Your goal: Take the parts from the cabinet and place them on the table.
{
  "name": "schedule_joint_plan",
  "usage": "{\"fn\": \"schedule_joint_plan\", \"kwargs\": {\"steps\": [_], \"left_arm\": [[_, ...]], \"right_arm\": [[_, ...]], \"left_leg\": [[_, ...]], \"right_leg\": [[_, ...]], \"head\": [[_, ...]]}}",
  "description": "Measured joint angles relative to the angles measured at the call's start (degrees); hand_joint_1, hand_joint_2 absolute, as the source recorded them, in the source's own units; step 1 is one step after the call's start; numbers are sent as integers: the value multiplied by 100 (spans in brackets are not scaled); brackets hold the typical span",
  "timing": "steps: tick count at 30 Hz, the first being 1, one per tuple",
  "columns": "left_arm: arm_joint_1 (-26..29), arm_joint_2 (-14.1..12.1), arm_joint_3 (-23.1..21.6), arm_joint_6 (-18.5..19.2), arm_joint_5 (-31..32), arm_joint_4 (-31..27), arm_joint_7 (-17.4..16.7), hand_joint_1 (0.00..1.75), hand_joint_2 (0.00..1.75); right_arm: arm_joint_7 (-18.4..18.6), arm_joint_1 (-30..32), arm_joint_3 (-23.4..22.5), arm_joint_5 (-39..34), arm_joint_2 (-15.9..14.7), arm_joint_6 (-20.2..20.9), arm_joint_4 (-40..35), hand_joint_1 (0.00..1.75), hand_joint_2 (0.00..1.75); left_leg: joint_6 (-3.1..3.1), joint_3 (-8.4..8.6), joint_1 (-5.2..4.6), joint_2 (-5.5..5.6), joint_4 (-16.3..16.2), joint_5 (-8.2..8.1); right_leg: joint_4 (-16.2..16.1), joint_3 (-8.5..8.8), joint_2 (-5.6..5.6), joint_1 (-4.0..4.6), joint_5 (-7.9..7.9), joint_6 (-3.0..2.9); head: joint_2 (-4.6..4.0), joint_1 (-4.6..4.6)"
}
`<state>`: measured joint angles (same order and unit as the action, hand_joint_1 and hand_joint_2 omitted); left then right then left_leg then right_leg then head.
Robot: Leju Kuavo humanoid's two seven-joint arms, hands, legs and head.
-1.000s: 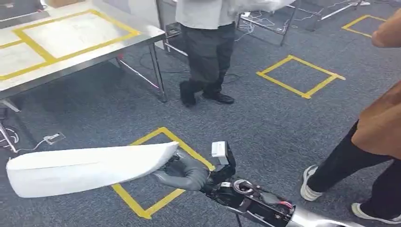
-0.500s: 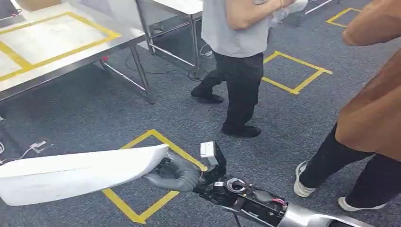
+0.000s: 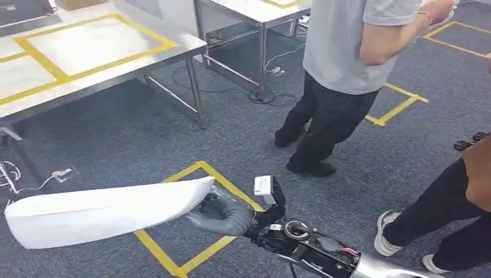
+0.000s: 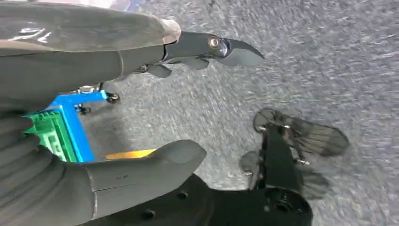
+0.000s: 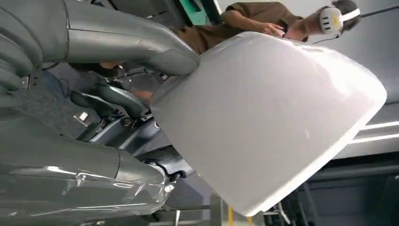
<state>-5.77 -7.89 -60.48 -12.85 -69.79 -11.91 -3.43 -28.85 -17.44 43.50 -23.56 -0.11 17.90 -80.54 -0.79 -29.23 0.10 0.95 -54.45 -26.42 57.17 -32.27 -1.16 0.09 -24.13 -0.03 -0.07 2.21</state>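
Carrying the long white part (image 3: 104, 211) out toward nine o'clock, the robot's right hand (image 3: 223, 213) was clamped on the part's near end, thumb on the near, lower side and fingers on the far side. The part hung level over the grey carpet and a yellow tape square (image 3: 191, 223), well short of the steel worktop (image 3: 87, 55) at eleven o'clock. To do this well, I judged, the robot needed to keep the long piece level, since so much of it stuck out beyond the grip, approach the worktop squarely and lower it flat inside the taped outline. The left hand (image 4: 141, 99) hung over the floor with thumb and fingers apart, holding nothing. Against half a second earlier, the whole view had swung, so the worktop sat further in at eleven o'clock; the person in the grey shirt (image 3: 347, 69) had stepped over to one o'clock, while the grip looked unchanged.
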Motion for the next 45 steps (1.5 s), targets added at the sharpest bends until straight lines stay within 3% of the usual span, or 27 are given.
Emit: {"fn": "schedule_joint_plan", "kwargs": {"steps": [1, 4, 5, 6, 9, 10, 12, 14, 15, 16, 18, 20, 21, 23, 25, 27, 29, 30, 31, 35, 36, 37, 38, 39, 41, 43, 45], "left_arm": [[-26, 5, 0, 0, 2, 0, 0, 0, 175], [-33, 9, -2, 0, 7, 0, 0, 0, 175], [-29, -17, -2, 0, 13, 2, 0, 0, 175], [-22, -10, -2, 0, 13, 0, 0, 0, 175], [-39, -13, -4, 2, 24, 0, 0, 0, 175], [-28, -13, -4, 2, 26, 0, 0, 0, 175], [9, -19, -4, 2, 26, 2, 0, 0, 175], [14, -43, -4, 2, 28, 2, 0, 0, 175], [9, -35, -4, 2, 35, 2, 0, 0, 175], [-17, -24, -4, 7, 39, 2, 0, 0, 175], [-27, -28, -4, 7, 39, 2, -4, 0, 175], [-19, -26, -4, 7, 42, 2, -7, 0, 175], [-8, -28, -4, 7, 42, 2, -7, 0, 175], [-21, -30, -4, 7, 42, 2, -7, 0, 175], [-29, -35, -4, 7, 42, 2, -7, 0, 175], [-21, -35, -4, 7, 42, 2, -7, 0, 175], [-14, -35, -4, 7, 42, 2, -7, 0, 175], [-17, -30, -4, 7, 42, 2, -7, 0, 175], [-34, -15, -4, 9, 42, 2, -7, 0, 175], [12, -30, -4, 7, 42, 2, -15, 0, 175], [14, -50, -4, 7, 42, 7, -15, 0, 175], [14, -26, -7, 7, 42, 4, -17, 0, 175], [-14, -24, -7, 7, 39, 4, -18, 0, 175], [-32, -26, -7, 7, 35, 4, -17, 0, 175], [-29, -24, -7, 7, 13, 4, -22, 0, 175], [-8, -28, -7, -2, 0, 7, -35, 0, 175], [-5, -50, -7, -9, 0, 7, -33, 0, 175]], "right_arm": [[2, 1, 2, 11, 0, 0, -4, 175, 175], [11, 3, 2, 44, 0, -9, -24, 175, 175], [11, 1, 2, 42, 9, -9, -57, 175, 175], [13, -3, 4, 42, 9, -9, -61, 175, 175], [11, -21, 2, 39, 7, -9, -72, 175, 175], [18, -19, 4, 39, 7, -9, -72, 175, 175], [24, -11, 11, 39, 7, -9, -72, 175, 175], [24, -12, 11, 37, 7, -9, -72, 175, 175], [22, -13, 11, 35, 7, -9, -74, 175, 175], [20, -17, 9, 26, 7, -9, -79, 175, 175], [17, -26, 9, 22, 7, -9, -79, 175, 175], [13, -29, 9, 22, 9, -9, -83, 175, 175], [15, -35, 9, 22, 9, -9, -87, 175, 175], [7, -29, 4, 22, 7, -9, -96, 175, 175], [7, -4, 4, 22, 0, -9, -96, 175, 175], [9, 10, 7, 22, 0, -9, -96, 175, 175], [7, -1, 4, 22, 0, -9, -96, 175, 175], [7, -1, 4, 22, 0, -9, -96, 175, 175], [7, 7, 2, 20, 0, -9, -96, 175, 175], [4, -22, 2, 17, 0, -11, -96, 175, 175], [2, -25, 2, 17, 9, -11, -100, 175, 175], [0, -26, 0, 15, 7, -9, -103, 175, 175], [-9, -33, 0, 13, 7, -7, -103, 175, 175], [-9, -23, -2, 2, 7, -7, -103, 175, 175], [-11, -2, -2, -24, 2, -4, -96, 175, 175], [-11, 2, 0, -52, 2, 2, -94, 175, 175], [-13, -2, -2, -63, 2, 0, -94, 175, 175]], "left_leg": [[32, -17, -26, 48, -19, -18], [102, -16, 8, 72, 38, -3], [137, 1, -29, 75, 29, -47], [155, 8, -17, 40, -46, -74], [240, -851, 31, -20, -1466, -644], [266, -1091, 46, -27, -1791, -697], [313, -1136, 96, -60, -1589, -338], [347, -706, 125, -218, -542, 313], [370, -531, 119, -547, -87, 455], [325, -492, 54, -559, -53, 388], [192, -499, 62, -397, -71, 342], [101, -462, 69, -254, -61, 314], [68, -426, 83, -205, -58, 295], [5, -373, 82, -96, -58, 255], [-25, -336, 57, 51, -59, 219], [-27, -256, 38, 219, -60, 168], [-15, -142, 21, 408, -59, 106], [-4, -100, 20, 480, -58, 77], [22, -104, 3, 539, -57, 58], [157, -157, 72, 783, -8, 76], [170, -141, 59, 732, -29, 34], [212, -222, 19, 250, -255, -61], [232, -461, 37, 84, -641, -245], [253, -778, 54, -6, -1167, -448], [292, -1201, 85, -54, -1762, -542], [317, -1077, 113, -67, -1307, -98], [317, -562, 128, -121, -210, 483]], "right_leg": [[-106, 109, -9, -6, -18, -5], [-188, 131, 46, 27, -70, -32], [-315, 224, 101, -64, -38, -40], [-360, 266, 129, -49, -35, -38], [-400, 311, 282, -59, -79, -86], [-398, 319, 325, -61, -104, -86], [-395, 382, 399, -75, -165, -65], [-365, 483, 491, -110, -264, 5], [-346, 520, 542, -92, -324, 53], [-312, 522, 560, -44, -384, 93], [-339, 583, 652, -24, -427, 128], [-356, 661, 699, -72, -497, 219], [-225, 603, 444, -83, -588, 247], [715, 165, 198, -85, -1012, 248], [1670, -397, 156, -81, -1290, 242], [1658, -548, 141, -65, -1015, 190], [630, -213, 20, -31, -266, 88], [123, -56, -173, -23, 29, 27], [16, 1, -392, -39, -34, -19], [-236, 202, -172, -25, -98, -52], [-348, 273, -100, -100, -65, -36], [-430, 351, -46, -72, -61, -36], [-436, 366, 26, -70, -73, -54], [-429, 370, 95, -65, -92, -60], [-427, 389, 191, -61, -137, -59], [-412, 443, 237, -68, -193, -36], [-370, 516, 259, -81, -282, 13]], "head": [[0, -57], [0, -5], [0, -3], [0, -16], [0, -175], [0, -186], [0, -236], [0, -256], [0, -291], [0, -370], [0, -243], [0, -241], [0, -195], [0, -120], [0, -55], [0, -31], [0, 13], [0, 33], [0, -20], [0, 61], [0, 54], [0, -15], [0, -84], [0, -110], [0, -138], [0, -199], [0, -239]]}}
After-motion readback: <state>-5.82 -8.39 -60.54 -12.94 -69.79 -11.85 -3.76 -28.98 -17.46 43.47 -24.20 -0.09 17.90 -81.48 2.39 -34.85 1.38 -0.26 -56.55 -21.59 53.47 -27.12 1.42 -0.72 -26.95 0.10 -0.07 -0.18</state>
